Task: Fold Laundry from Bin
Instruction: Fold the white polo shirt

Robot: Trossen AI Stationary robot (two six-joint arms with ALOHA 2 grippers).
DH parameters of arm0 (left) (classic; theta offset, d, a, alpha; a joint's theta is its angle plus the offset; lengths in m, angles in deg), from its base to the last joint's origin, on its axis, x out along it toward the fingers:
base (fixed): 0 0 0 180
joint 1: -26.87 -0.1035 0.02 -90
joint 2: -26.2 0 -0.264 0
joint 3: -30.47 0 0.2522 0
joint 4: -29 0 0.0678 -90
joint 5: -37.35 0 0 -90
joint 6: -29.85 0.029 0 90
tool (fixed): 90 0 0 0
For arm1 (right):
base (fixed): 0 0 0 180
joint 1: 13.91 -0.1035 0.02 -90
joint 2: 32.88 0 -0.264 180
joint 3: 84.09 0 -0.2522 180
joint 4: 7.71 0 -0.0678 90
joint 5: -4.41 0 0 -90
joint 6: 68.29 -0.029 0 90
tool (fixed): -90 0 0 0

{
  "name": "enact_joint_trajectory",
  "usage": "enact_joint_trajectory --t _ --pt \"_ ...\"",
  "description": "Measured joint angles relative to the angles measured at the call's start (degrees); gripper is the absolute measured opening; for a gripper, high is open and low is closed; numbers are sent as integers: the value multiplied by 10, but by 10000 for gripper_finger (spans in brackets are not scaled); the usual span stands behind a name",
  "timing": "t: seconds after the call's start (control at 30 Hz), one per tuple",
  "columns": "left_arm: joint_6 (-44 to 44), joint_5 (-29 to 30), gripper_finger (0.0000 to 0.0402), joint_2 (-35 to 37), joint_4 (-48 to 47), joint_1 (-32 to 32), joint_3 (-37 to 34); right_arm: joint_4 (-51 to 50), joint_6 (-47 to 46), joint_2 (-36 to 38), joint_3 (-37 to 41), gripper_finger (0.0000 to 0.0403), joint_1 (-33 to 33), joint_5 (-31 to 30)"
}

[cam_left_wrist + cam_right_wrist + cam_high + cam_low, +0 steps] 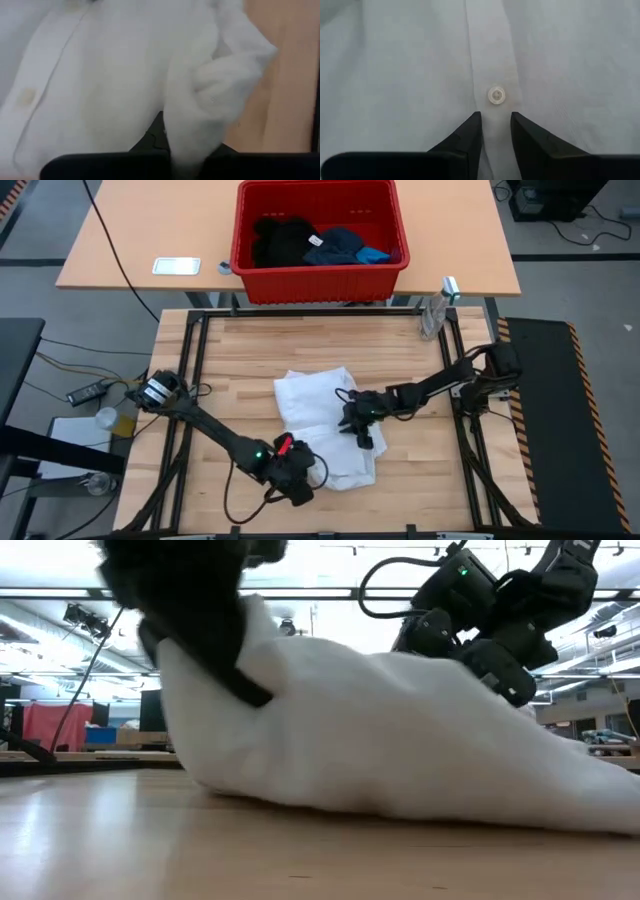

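Note:
A large white garment with a button placket lies crumpled in the middle of the wooden table. My left gripper is at its near left corner, shut on a bunch of the cloth. At its right side my right gripper is closing on it, just short of a button. The red bin stands on another table beyond the far edge. In it lie a black garment, a dark navy one and a small blue one. My left gripper pinches a bunched fold of the white garment between its two fingers, slanting down from the table's left. The fold stands raised above the table, and the cloth slopes down from it toward the right. My right gripper has the garment's button placket between its fingertips, just below the button. The fingers slant down from the table's right and lie along the placket. One layer or several, I cannot tell. The cloth around them rests on the garment's lower part.
A clear bottle stands at the table's far right corner. A flat white device lies on the far table, left of the bin. Bare wood shows on the table's left and far parts.

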Motion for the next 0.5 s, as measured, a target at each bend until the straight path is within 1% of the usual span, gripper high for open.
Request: enact_joint_trajectory --t 0.1,0.23,0.37,0.5 --pt "-76 26 12 0 3 12 -15 -19 -14 -3 -1 100 -1 21" --pt "-131 70 12 5 4 15 -20 -34 -39 1 -1 93 -4 49" --pt "-159 97 12 18 11 8 -20 -44 -47 0 -1 92 -21 48" --pt "-149 96 12 26 39 1 -20 -55 -53 2 -1 92 -43 48"
